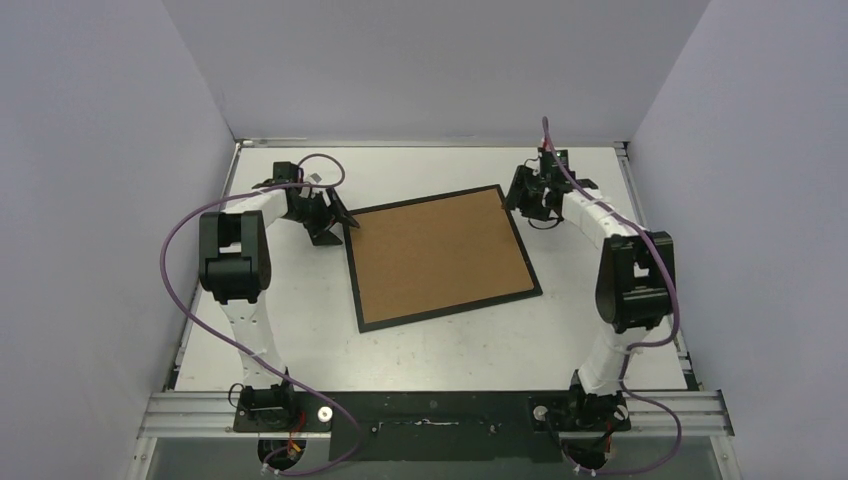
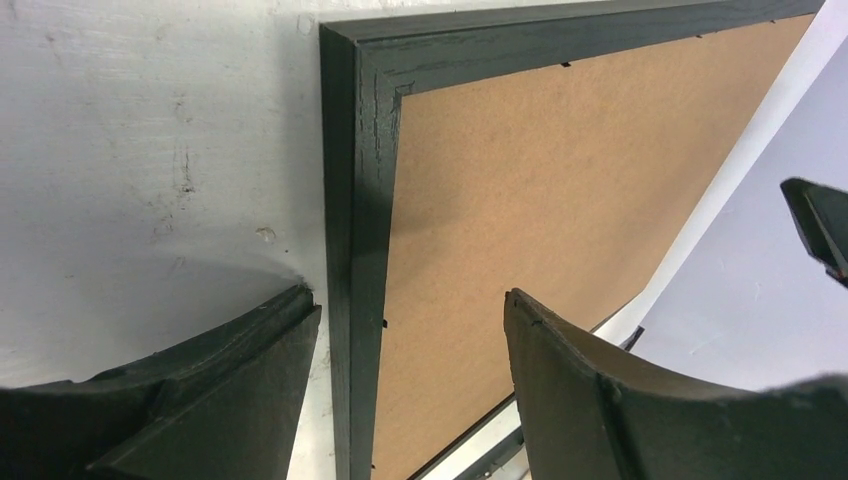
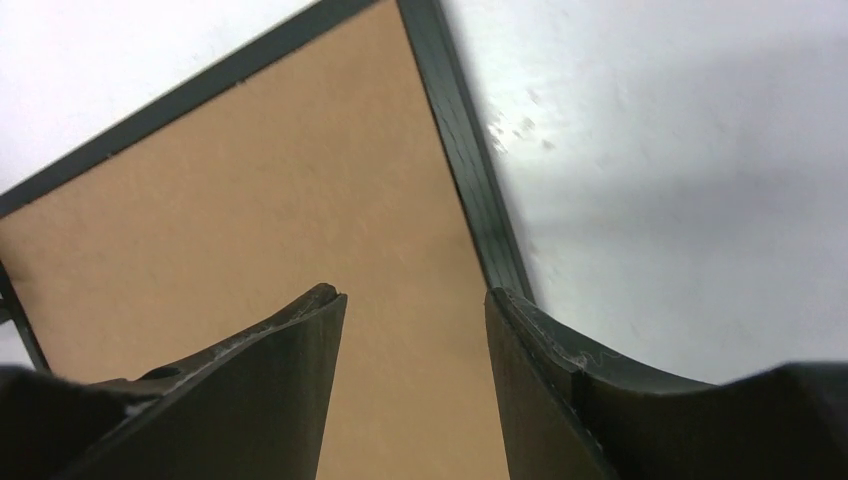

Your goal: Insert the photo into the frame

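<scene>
Frame (image 1: 451, 310) lies face-down, brown backing (image 1: 437, 255) up, so left gripper (image 2: 410, 305) and right gripper (image 3: 415, 295) straddle its far corners, jaws apart, holding nothing (guessing they're lining up a lift).

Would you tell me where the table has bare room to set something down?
The widest bare patch lies between the frame and the arm bases; a narrower strip runs between frame and back wall. Both far corners are crowded by the left end effector and right end effector.

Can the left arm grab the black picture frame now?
Probably yes: the open left end effector hangs over a rail of the thin black rectangular picture frame, one finger each side, nothing blocking.
</scene>
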{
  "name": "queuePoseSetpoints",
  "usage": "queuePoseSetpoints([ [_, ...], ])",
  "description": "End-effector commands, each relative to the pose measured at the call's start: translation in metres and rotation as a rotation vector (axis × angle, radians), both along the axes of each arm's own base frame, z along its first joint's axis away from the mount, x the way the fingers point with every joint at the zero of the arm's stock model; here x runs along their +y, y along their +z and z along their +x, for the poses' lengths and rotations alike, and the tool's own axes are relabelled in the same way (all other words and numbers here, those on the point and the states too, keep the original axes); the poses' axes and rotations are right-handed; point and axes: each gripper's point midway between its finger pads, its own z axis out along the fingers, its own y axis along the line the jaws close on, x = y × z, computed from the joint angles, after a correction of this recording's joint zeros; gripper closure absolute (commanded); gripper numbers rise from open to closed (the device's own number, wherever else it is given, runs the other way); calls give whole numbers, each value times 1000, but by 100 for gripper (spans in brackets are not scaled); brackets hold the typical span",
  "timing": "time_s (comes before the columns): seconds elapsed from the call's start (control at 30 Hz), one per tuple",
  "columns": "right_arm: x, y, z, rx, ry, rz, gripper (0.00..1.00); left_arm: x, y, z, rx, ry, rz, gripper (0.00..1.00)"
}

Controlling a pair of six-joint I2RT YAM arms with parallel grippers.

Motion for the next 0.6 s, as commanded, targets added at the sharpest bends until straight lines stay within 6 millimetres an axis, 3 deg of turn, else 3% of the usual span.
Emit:
queuePoseSetpoints([
  [0.0,28,0,41,-50,70,114,48,6,3,13,-68,-3,48,33],
  [0.23,33,-27,77,-33,73,127,51,4,-7,9,-52,12,36,33],
  [0.57,34,-59,72,34,93,144,51,1,-15,19,-34,11,12,34],
])
